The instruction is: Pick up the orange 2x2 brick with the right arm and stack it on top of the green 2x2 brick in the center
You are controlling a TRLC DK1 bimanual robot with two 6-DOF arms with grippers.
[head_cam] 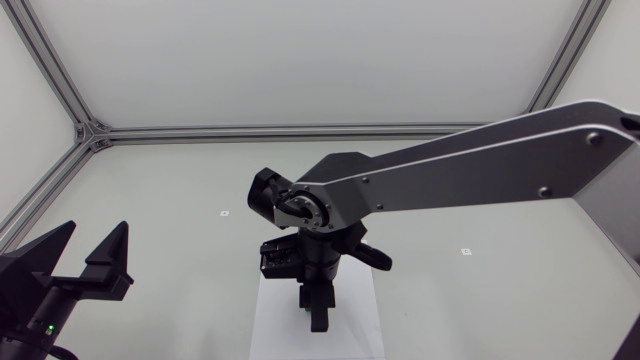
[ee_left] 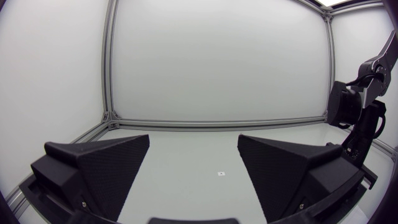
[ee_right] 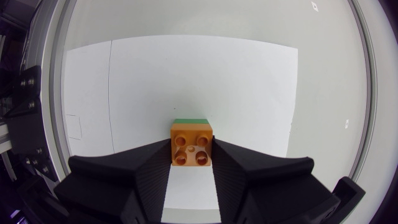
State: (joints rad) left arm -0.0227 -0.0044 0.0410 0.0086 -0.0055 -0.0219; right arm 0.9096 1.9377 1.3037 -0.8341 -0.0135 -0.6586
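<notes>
Two bricks: one orange 2x2 brick (ee_right: 192,144), gripped by our right claw (ee_right: 191,155) above one white sheet (ee_right: 249,81); one green 2x2 brick (ee_right: 190,121), edge showing just beyond it. Our left claw (ee_left: 193,162): spread wide.

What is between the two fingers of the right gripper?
The orange brick, squeezed by the right gripper from both sides; the right wrist view shows it. A green brick peeks out just beyond.

A sheet of paper (head_cam: 362,322) lies at the middle of the counter (head_cam: 180,200). Above it the right jaws hold the upper brick (ee_right: 192,145) from both sides. The lower brick (ee_right: 191,121) shows just ahead, partly hidden beneath it. The left jaws rest well apart, at the counter's near left.
</notes>
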